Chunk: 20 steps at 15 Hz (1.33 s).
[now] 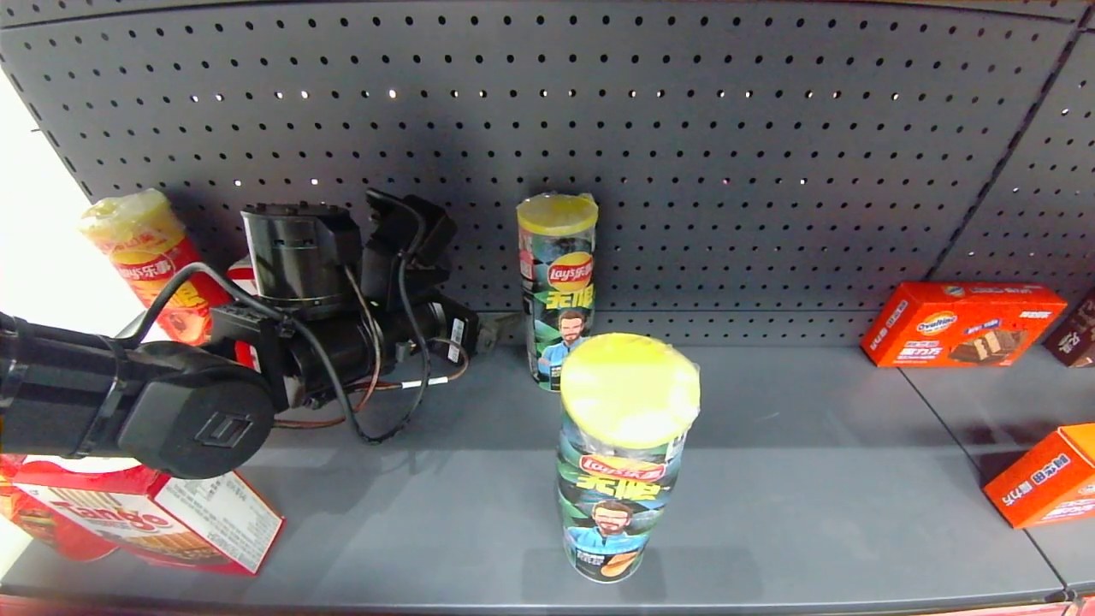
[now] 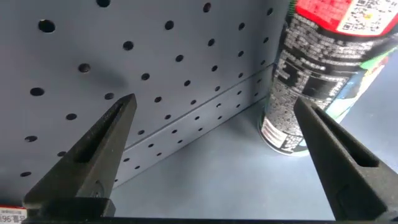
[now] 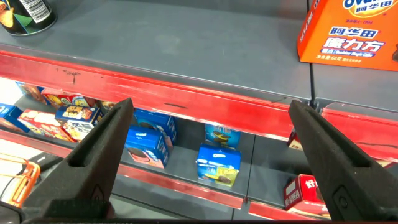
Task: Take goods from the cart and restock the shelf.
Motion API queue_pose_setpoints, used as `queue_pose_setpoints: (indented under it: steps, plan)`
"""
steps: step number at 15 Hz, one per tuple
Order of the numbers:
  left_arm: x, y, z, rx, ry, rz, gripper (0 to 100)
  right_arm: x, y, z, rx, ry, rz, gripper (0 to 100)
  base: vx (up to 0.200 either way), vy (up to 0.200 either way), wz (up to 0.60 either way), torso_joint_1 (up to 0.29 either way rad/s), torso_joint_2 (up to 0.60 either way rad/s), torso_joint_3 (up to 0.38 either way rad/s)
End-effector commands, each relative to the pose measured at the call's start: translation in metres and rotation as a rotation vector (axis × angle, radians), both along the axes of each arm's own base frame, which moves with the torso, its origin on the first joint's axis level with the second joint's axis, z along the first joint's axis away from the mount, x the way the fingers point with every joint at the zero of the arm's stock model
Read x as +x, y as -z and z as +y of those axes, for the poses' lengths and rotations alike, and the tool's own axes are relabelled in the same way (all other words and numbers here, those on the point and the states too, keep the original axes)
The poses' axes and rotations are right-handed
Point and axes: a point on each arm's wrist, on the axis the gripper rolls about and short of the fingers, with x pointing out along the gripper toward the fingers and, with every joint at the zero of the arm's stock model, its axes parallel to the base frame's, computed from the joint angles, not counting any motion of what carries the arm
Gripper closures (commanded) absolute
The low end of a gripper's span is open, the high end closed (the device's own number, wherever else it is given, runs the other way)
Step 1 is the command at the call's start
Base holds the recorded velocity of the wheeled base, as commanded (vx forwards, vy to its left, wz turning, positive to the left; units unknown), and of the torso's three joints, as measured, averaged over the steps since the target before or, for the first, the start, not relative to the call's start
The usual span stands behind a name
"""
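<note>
Left gripper (image 2: 214,104) is deep in the shelf (image 1: 813,479), far side, left of centre, low over the board and just beside the far green chip can (image 1: 556,291). Its fingers (image 2: 93,149) are spread wide with nothing between them. The can's base sits off past one fingertip, apart from it. Pegboard (image 2: 155,56) is right ahead of the tips. Right gripper (image 3: 211,107) hangs out in front of the shelf's red front lip (image 3: 186,93), fingers released too and empty, with blue boxes (image 3: 149,140) on a lower shelf seen through the gap.

Task things: far green chip can is upright at the back by the pegboard. Near green chip can (image 1: 629,453) is upright in front of it toward the near edge, the two apart in a rough row. Red chip can (image 1: 154,261) is far left behind the left arm and looks tilted. Wafer box (image 1: 171,513) near left, far orange box (image 1: 962,325) and near orange box (image 1: 1039,488) at the right.

Progress, my read: two green cans are standing on the shelf, so part of the restock is done. The far can reads as placed, given the empty fingers beside it. There is plenty of bare shelf in the middle and right, so room for more. Neither arm carries goods. Likely left to do: back the left arm out without knocking the far can, then fetch the next item from the cart. How much the cart holds can't be told.
</note>
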Motion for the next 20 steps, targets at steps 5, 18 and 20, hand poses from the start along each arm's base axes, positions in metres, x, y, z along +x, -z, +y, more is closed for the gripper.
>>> queue_pose_setpoints:
  steps: [5,18,20]
  plan:
    - [-0.012,-0.004,0.0,-0.007,0.062,-0.004,0,0.0,0.0,0.0,-0.001,-0.001,0.001,0,0.0,0.0,0.0,0.0,0.0,0.0]
    - [-0.003,0.006,-0.018,0.007,0.069,0.012,0,0.0,0.0,0.0,-0.001,-0.001,0.001,0,0.0,0.0,0.0,0.0,0.0,0.0]
    - [-0.002,0.006,-0.017,0.008,0.055,0.013,0,0.0,0.0,0.0,-0.001,-0.001,0.001,0,0.0,0.0,0.0,0.0,0.0,0.0]
